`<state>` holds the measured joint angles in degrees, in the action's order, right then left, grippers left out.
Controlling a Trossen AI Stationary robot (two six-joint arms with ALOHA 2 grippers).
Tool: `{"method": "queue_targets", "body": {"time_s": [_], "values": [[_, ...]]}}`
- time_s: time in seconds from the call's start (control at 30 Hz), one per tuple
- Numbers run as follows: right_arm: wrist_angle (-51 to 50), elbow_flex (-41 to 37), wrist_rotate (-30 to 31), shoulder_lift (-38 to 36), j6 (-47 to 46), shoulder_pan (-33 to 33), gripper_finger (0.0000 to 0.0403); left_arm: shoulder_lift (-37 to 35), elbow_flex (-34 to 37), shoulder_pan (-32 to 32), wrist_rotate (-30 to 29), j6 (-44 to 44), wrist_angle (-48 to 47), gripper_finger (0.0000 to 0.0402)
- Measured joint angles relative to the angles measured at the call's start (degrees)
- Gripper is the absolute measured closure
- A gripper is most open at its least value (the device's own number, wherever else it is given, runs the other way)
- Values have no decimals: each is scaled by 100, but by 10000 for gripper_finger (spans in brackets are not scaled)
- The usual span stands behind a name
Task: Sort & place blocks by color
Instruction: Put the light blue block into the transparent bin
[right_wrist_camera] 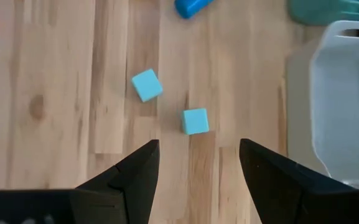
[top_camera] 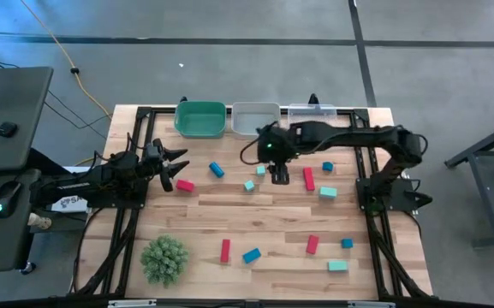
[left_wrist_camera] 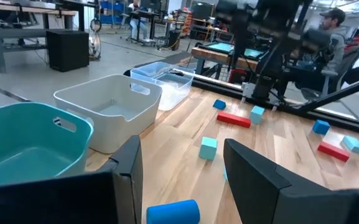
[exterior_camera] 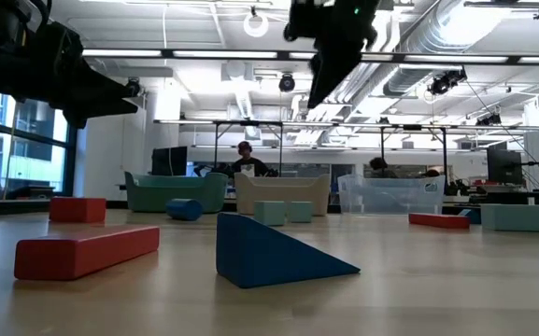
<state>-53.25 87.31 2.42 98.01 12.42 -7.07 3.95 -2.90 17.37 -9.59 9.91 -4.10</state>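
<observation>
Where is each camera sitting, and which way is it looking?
High view: above the table, facing straight down; both arms show.
Low view: at tabletop height, looking level past a blue wedge into the room; arms hang overhead.
Left wrist view: on the left arm, facing the bins; left gripper open.
Right wrist view: on the right arm, looking down at two teal cubes; right gripper open.
Shared: both wrist views show the grey bin.

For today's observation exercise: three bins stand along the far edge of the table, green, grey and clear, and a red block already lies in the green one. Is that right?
Not quite. The high view shows the green bin holding no block; the red blocks all lie on the table. The grey bin and clear bin do stand beside it along the far edge.
</observation>
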Motion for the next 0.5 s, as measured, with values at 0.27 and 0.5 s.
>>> {"method": "queue_targets", "body": {"time_s": [0.27, 0.5], "values": [[251, -4, -6, 667, 270, -114, 189, 0, -1, 0, -2, 37, 3, 254], [662, -4, -100, 1056, 366, -229, 189, 2, 1, 0, -2, 37, 3, 254]]}}
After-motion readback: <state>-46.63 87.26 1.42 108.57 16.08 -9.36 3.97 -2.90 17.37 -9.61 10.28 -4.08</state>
